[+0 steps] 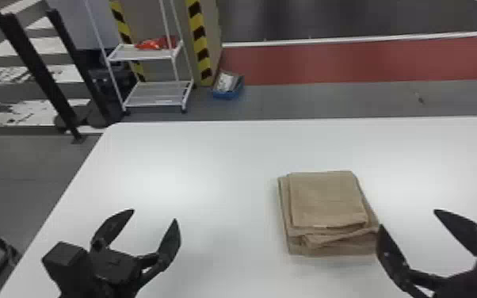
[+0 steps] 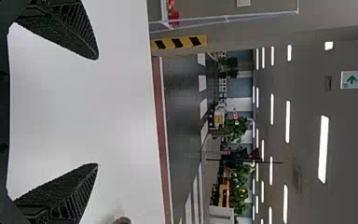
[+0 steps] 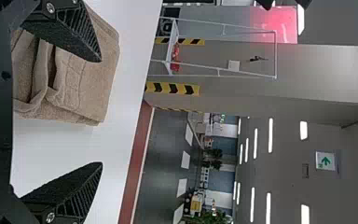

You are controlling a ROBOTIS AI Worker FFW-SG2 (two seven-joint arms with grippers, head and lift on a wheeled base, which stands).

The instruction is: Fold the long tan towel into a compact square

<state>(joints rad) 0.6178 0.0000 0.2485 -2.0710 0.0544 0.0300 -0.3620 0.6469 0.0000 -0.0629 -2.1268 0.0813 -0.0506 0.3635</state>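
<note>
- head view: from where i stand, the tan towel lies folded on the white table, right of the middle, near edge slightly uneven; folding looks all but done, perhaps just tidying left
- same view: the left gripper hangs well apart from it, spread and empty; the right gripper is spread and empty too, one finger by the near right corner
- left wrist view: that claw gapes, nothing in it; best kept clear unless steadying the stack
- right wrist view: towel layers gape a little beside one finger; i'd press them down gently, then lift away without snagging a hem
</note>
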